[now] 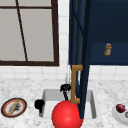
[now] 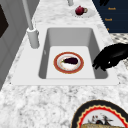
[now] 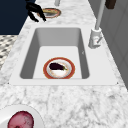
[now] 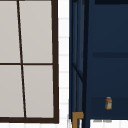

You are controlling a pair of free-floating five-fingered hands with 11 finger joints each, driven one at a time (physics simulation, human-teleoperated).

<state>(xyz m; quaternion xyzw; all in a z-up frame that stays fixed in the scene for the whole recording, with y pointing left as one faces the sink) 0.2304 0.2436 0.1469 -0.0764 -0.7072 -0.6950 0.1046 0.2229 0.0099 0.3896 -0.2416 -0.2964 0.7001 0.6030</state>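
A red ball floated close before me, in front of the marble desk's white sink (image 2: 50, 37), and hid its near rim in the front view. My left hand (image 1: 39, 103) hung just beside the sink's left edge, its fingers loose and drooping, holding nothing.

On the sink floor lay a red-rimmed plate (image 2: 58, 67) carrying a dark eggplant (image 2: 70, 60). To either side on the desk sat two more plates: a patterned one (image 1: 5, 107) at the left with a long yellowish item (image 1: 13, 107) on it, and a pale one (image 1: 117, 115) at the right bearing a dark red fruit (image 1: 120, 108).

Above the basin my right hand (image 1: 65, 87) hovered just beside the brass handle (image 1: 74, 85) of the navy cabinet door (image 1: 83, 50); I could not tell whether it had a grip on the handle. The door stood swung out over the sink, cutting across the basin's right half in the front view. The faucet (image 2: 33, 37) rose from the back rim.

Behind came white wall tiles (image 1: 32, 72), a dark-framed window (image 1: 55, 32) at the left and, deep on a shelf of the opened cabinet, a small jar (image 1: 108, 49).
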